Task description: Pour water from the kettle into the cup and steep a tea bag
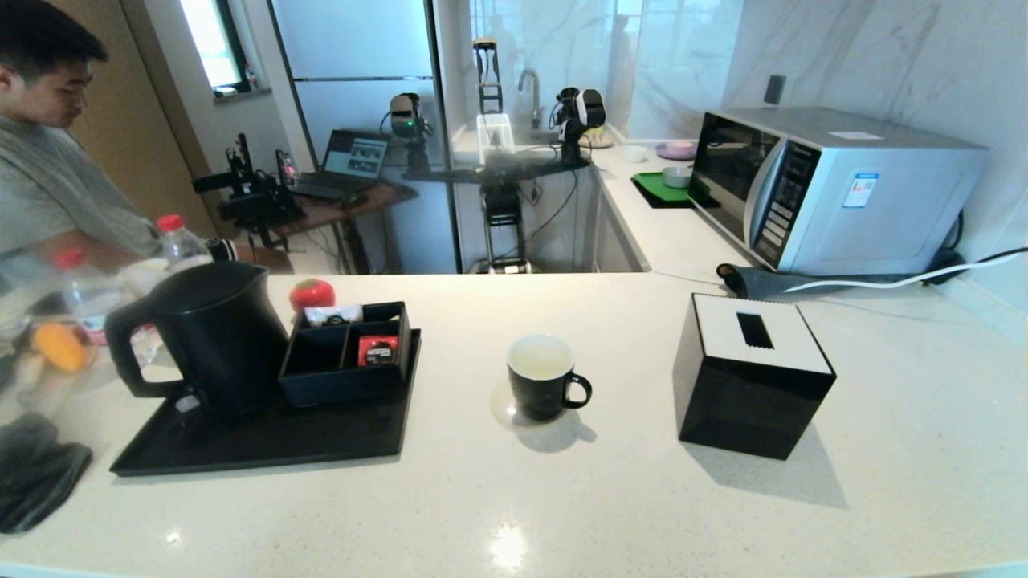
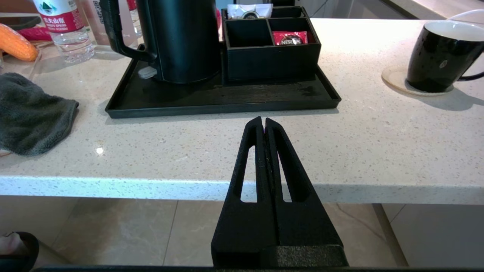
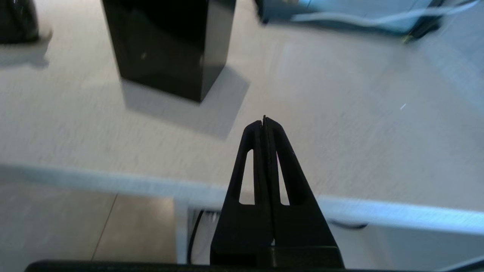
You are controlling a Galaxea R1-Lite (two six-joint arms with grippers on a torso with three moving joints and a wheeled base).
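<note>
The tall black kettle (image 1: 213, 337) (image 2: 181, 41) stands at the left end of a black tray (image 1: 265, 441), its loop handle pointing left. The small black cup (image 1: 542, 377) (image 2: 438, 56), white inside, sits on a pale coaster in the middle of the counter with its handle to the right. No unwrapped tea bag shows anywhere. My left gripper (image 2: 263, 121) is shut and empty, held over the counter's front edge in front of the tray. My right gripper (image 3: 264, 120), also shut and empty, hovers at the front edge near the tissue box. Neither gripper appears in the head view.
A low black compartment box (image 1: 349, 353) on the tray holds a red sachet (image 2: 290, 37) and a white packet (image 2: 249, 11). A black tissue box (image 1: 751, 373) stands right of the cup, with a microwave (image 1: 835, 189) behind it. A grey cloth (image 2: 32, 111), bottles and a person are at the left.
</note>
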